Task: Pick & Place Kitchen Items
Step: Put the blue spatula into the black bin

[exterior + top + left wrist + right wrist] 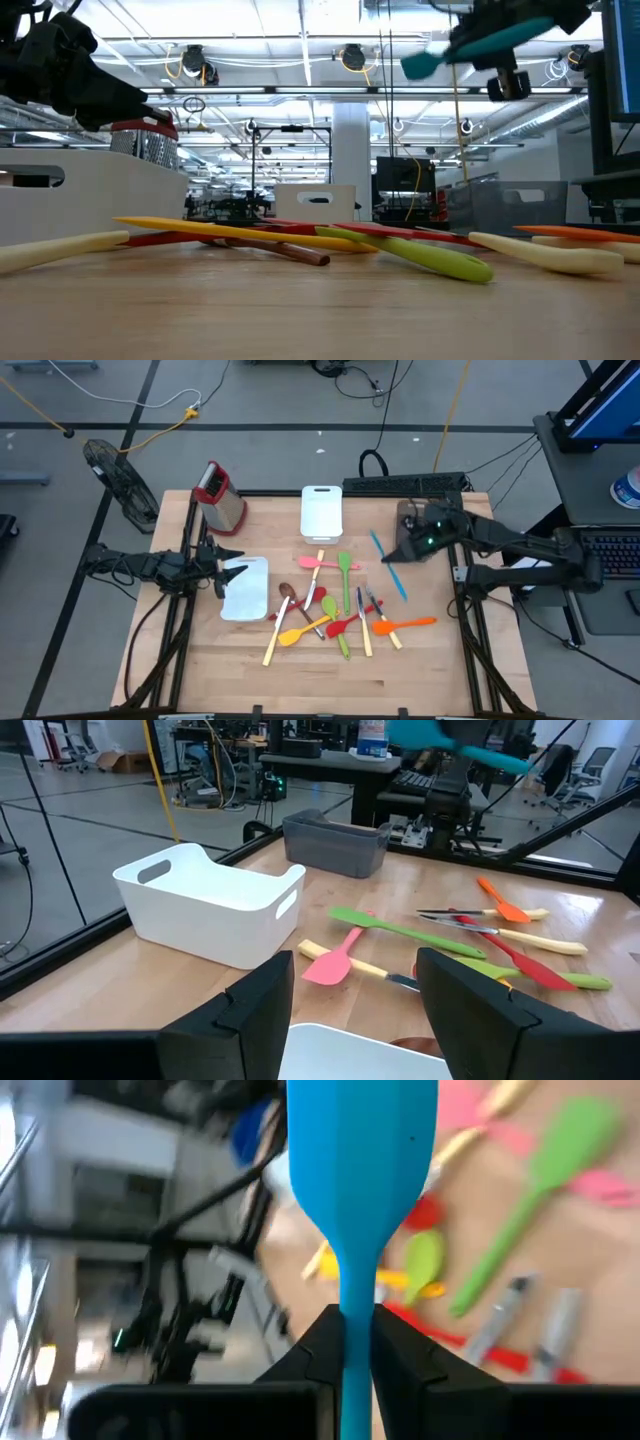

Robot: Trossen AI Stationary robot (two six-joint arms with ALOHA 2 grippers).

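Utensils (330, 615) are being left in a loose pile in the middle of the surface (420, 670), in front of the white bin (321, 512), which is being taken here as the landmark. One blue spatula (360, 1170) is being held above the surface by the right gripper (348, 1338), to the right of the white bin and just in front of the grey bin (335, 842). The fingers are being kept narrow, pinched on the thin handle just below the blade, so that the broad end is being carried clear of the other items. In the low view the spatula is being shown well above the pile, which suggests that it is being carried toward a bin rather than set down again; which bin is meant cannot be told.

The left gripper (355, 1020) is being held to the left of the white bin, over a white tray (245, 588) and beside the grater (220, 495), with its fingers about half open and nothing between them, probably being kept ready for a pick.
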